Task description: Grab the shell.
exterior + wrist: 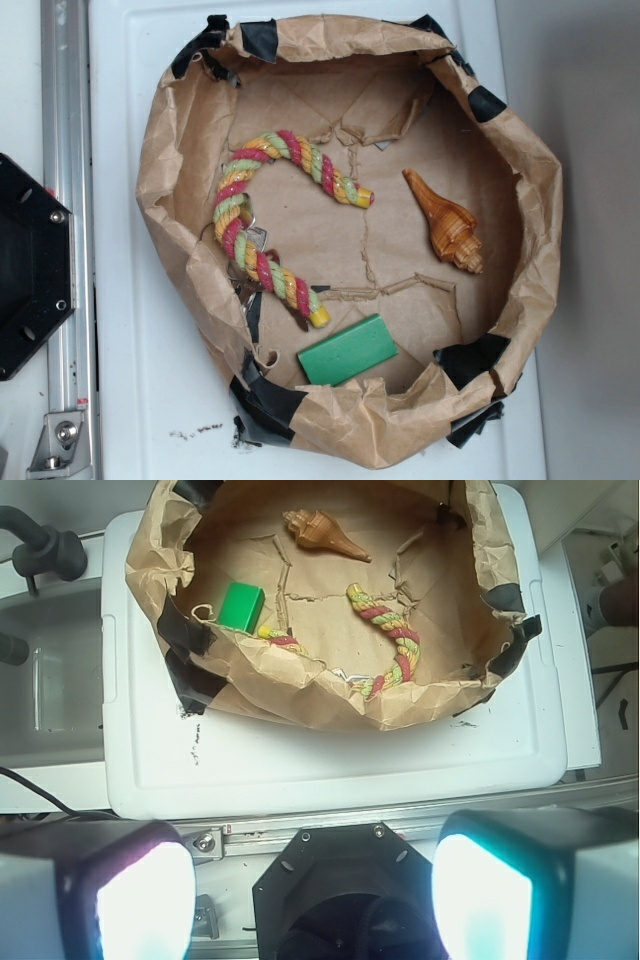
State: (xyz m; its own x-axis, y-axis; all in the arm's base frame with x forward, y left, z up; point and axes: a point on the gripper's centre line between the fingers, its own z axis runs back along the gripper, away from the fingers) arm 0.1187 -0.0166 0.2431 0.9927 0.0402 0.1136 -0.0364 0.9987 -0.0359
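Pincer (312, 895): two pale fingers (135, 895) at the bottom of the wrist view, set wide apart, nothing between them; it hangs back over the black hexagonal base (335, 880), outside the bin.

White platform (330, 755): lies ahead of the pincer and carries the bin.

Brown paper bin (300, 695): crumpled walls patched with black tape (190, 640); its near wall is the first thing ahead of the pincer.

Rope toy (395, 645): curved, twisted red, yellow and green strands, just inside the near wall, slightly right of the pincer's centre line.

Green block (242, 607): flat rectangle, ahead and to the left, beside one rope end.

Shell (322, 532): glossy orange-brown conch, farthest from the pincer, lying on the paper floor near the far wall, pointed tip toward the right, knobby wide end toward the left. Well apart from rope and block, untouched.
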